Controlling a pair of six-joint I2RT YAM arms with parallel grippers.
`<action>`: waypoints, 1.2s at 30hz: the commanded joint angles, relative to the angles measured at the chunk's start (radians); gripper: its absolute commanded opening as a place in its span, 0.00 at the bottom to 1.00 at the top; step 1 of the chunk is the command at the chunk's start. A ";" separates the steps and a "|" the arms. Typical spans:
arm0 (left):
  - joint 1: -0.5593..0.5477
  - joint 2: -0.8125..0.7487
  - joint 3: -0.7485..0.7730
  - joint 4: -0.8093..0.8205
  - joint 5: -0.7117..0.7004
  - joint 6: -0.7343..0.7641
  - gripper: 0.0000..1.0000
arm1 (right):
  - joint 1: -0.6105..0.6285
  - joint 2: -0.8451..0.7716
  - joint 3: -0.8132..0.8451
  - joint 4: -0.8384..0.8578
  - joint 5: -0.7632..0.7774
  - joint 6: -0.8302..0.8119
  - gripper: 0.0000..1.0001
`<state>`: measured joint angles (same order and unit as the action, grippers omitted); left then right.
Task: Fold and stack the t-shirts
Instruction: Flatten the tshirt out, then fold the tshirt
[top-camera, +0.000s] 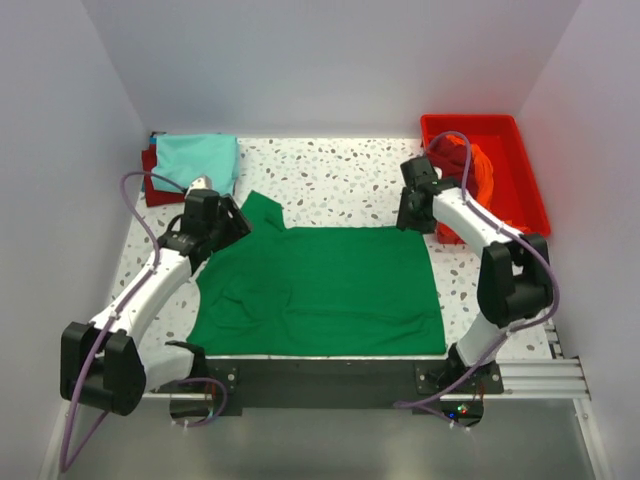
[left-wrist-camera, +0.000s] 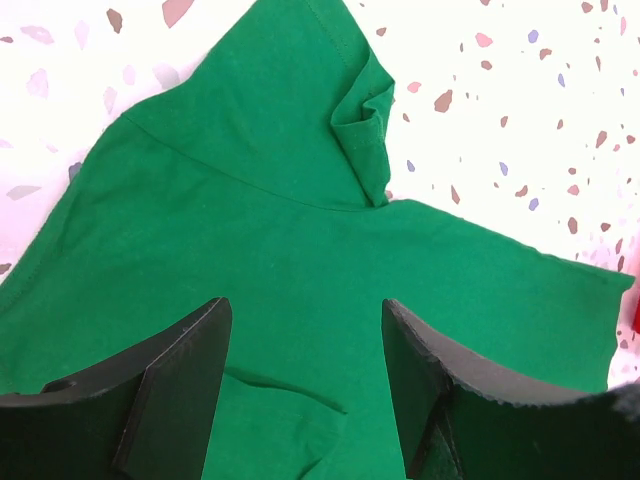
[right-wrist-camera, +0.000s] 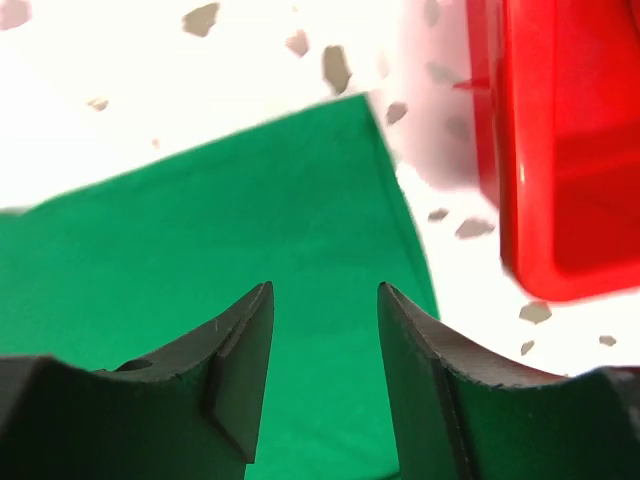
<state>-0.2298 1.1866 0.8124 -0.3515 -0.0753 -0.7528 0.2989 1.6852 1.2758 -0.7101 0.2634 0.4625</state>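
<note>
The bright green soft-cloth t-shirt (top-camera: 330, 285) lies flat under both empty pincers, its crumpled sleeve (left-wrist-camera: 362, 130) just ahead of the part-open left pincer (left-wrist-camera: 305, 325) and its corner (right-wrist-camera: 362, 108) ahead-right of the half-parted right pincer (right-wrist-camera: 325, 300), so each should reach forward before pinching evenly.

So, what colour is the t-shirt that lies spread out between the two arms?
The spread t-shirt is plain bright green, with no print. The top external view shows it best.

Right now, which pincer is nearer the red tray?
Right. The right pincer is over the far-right corner of the green t-shirt, beside the red tray; the left pincer is across the table, by the sleeve.
</note>
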 joint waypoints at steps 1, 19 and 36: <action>0.000 -0.008 0.034 0.037 -0.018 0.038 0.67 | -0.026 0.071 0.062 0.078 0.039 -0.062 0.49; 0.000 -0.053 -0.045 0.048 -0.040 0.030 0.67 | -0.061 0.318 0.238 0.135 0.177 -0.113 0.41; 0.000 -0.001 -0.001 0.054 -0.046 0.043 0.67 | -0.061 0.346 0.152 0.156 0.175 -0.088 0.41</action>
<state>-0.2298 1.1831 0.7708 -0.3378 -0.0952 -0.7372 0.2401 2.0106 1.4445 -0.5861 0.4133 0.3584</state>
